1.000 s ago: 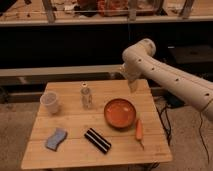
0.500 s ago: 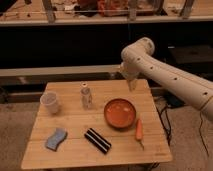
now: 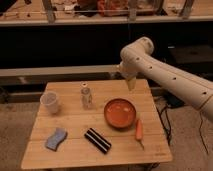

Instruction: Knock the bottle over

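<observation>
The bottle [image 3: 86, 96] stands upright on the table [image 3: 75, 122] between cup [image 3: 50, 103] and bowl [image 3: 120, 113]; the jaws hang above the far part of the table.

No words, numbers or signs to read anywhere.
Bottle [image 3: 86, 96], left of orange bowl [image 3: 120, 112]: no letters to make out.
Black block [image 3: 97, 141], in front of bowl and to its left: white stripes only, no letters.
Gripper [image 3: 131, 84], behind bowl, over far part of table: plain pale, no marks to read.
</observation>
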Motion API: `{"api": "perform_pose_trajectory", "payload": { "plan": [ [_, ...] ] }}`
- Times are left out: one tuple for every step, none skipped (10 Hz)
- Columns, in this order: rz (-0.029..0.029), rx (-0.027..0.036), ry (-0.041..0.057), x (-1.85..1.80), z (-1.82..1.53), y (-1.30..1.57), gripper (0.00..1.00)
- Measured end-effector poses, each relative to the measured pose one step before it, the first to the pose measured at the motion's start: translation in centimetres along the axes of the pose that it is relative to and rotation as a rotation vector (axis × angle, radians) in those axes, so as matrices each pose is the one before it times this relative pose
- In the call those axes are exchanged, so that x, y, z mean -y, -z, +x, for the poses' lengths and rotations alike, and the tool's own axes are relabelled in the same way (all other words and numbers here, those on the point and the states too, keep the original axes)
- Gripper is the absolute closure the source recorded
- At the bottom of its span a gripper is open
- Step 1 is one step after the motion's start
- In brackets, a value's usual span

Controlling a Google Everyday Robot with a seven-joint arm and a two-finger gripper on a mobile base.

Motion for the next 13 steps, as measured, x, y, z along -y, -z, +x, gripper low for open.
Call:
{"api": "perform_pose_trajectory", "payload": {
  "plan": [
    [0.00427,0.00169,0.0076,0.164,-0.107,-0.001,0.2],
    [0.00335,0.00102,0.00621,0.127,-0.078,0.001,0.2],
    [0.00292,0.00188,0.0071,0.131,-0.141,-0.064,0.2],
    [0.00439,0.00153,0.00628,0.233,-0.152,0.028,0.2],
    [0.00339,0.00165,0.00604,0.16,-0.11,-0.016,0.21],
    [0.00201,0.00097,0.00276,0.091,-0.048,0.013,0.21],
    [0.00504,0.00227,0.00769,0.254,-0.172,0.009,0.21],
    [0.00411,0.00164,0.00589,0.197,-0.123,0.007,0.21],
    [0.00304,0.00215,0.00549,0.138,-0.114,-0.029,0.21],
    [0.00348,0.00138,0.00521,0.162,-0.085,0.013,0.21],
    [0.00374,0.00271,0.00644,0.183,-0.114,-0.032,0.21],
    [0.00381,0.00223,0.00759,0.204,-0.077,-0.066,0.21],
    [0.00366,0.00249,0.00735,0.236,-0.137,-0.045,0.21]
  ]
}}
